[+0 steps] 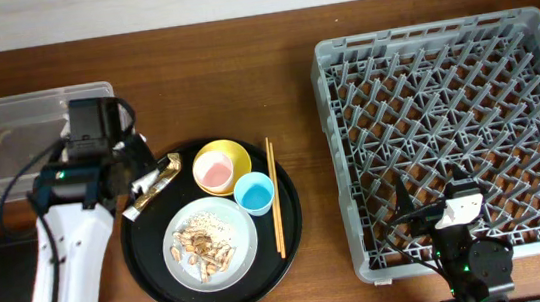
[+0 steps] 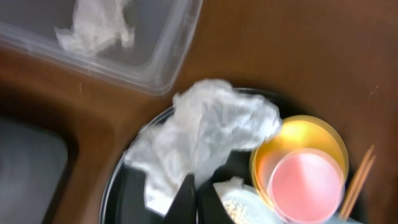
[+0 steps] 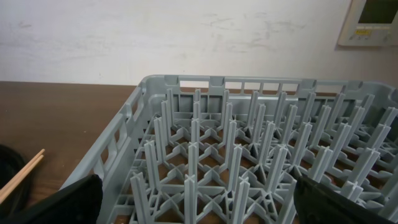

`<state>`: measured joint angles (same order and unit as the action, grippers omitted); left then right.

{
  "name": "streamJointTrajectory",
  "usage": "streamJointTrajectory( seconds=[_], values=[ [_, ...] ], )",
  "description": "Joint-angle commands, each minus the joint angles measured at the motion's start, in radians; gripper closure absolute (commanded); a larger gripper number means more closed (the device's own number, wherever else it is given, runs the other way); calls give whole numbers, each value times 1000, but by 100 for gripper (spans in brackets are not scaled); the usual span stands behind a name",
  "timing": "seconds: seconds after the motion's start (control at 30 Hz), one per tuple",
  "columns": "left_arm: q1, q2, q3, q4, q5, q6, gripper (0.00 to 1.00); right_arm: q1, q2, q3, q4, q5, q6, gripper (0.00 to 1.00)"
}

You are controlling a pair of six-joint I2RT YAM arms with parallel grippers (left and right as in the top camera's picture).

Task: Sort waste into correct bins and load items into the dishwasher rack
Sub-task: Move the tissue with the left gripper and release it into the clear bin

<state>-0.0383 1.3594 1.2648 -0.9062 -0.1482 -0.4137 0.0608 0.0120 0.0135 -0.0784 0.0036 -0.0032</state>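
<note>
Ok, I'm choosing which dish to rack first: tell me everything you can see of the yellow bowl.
The yellow bowl is round, glossy and plastic-looking, standing upright on the round black tray, near its top edge. A pink cup sits inside it, off-centre. The blue cup stands close against its lower-right rim, and the crumpled napkin hangs from the left gripper, clear of the bowl.

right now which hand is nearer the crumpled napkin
Left. The left hand is right at the napkin, fingertips closed on its edge over the round black tray. The right hand is far off, open above the dishwasher rack's pegs.
</note>
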Motion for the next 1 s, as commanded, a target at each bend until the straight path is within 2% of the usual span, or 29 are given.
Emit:
streamJointTrajectory(
  seconds=[0.0,0.1,0.27,0.37,0.4,0.43,0.47,0.5,0.6,0.7,0.77,0.97],
  values=[
    [62,-71,14,150,-51,-13,99,5,-6,-8,-4,8,4,2],
    [110,-74,13,285,-94,-13,99,5,-6,-8,-4,8,4,2],
    [177,-4,13,467,-251,-12,99,5,-6,-8,-3,8,4,2],
    [217,58,13,500,-279,-13,99,5,-6,-8,-3,8,4,2],
    [227,75,13,503,-278,-13,92,5,-6,-8,-3,8,4,2],
    [236,94,13,507,-278,-13,65,5,-6,-8,-3,8,4,2],
    [242,112,13,510,-278,-13,14,5,-6,-8,-3,8,4,2],
    [245,125,13,510,-278,-13,1,5,-6,-8,-4,8,4,2],
    [244,137,13,505,-252,-12,1,5,-6,-8,-3,8,4,1],
    [244,130,13,481,-161,-12,1,5,-6,-8,-3,8,4,2],
    [244,118,13,435,-68,-12,1,5,-6,-8,-3,8,4,2],
    [244,89,13,121,344,-12,1,5,-6,-8,-3,8,4,2]
  ],
)
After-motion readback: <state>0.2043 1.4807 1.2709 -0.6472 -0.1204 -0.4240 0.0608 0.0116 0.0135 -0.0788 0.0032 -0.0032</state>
